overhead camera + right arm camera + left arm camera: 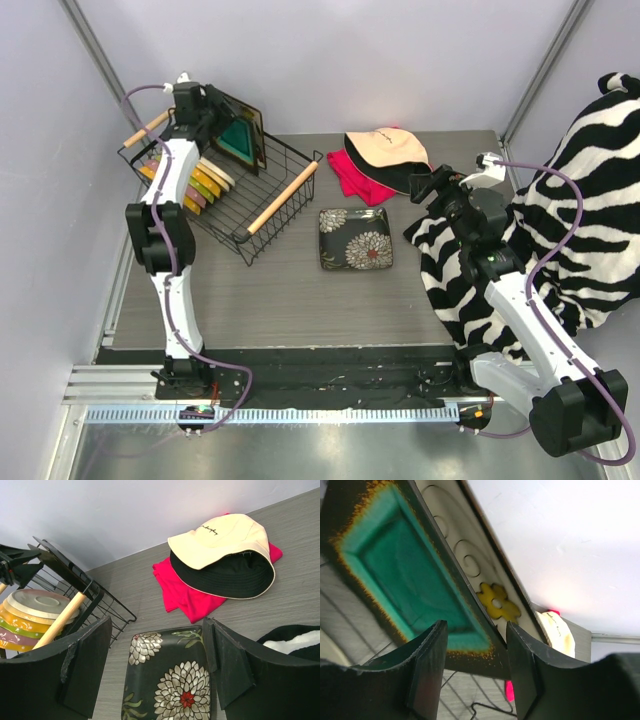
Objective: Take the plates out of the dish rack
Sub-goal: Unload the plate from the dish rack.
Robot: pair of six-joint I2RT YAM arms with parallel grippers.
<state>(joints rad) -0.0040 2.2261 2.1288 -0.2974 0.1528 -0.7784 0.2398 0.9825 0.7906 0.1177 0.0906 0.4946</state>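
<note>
Reaching into the far end of the rack at 10 o'clock on the bench, the left tool straddles the upper edge of a square green plate with a dark, orange-flecked rim. One finger is before the plate's face and one behind, but they do not pinch it yet. The green plate stands tilted on edge, and just behind it leans a cream plate with scrolls and a yellow flower. Round plates in cream, yellow, green and pink stand on edge in the rack's near-left part. A dark floral plate lies flat at the bench's centre, just right of the rack. The right tool hangs off that plate's 2 o'clock side, fingers spread wide and holding nothing. A cream-and-black cap rests on a red cloth at 1 o'clock, and a zebra cloth spills over the edge at 3 o'clock.
</note>
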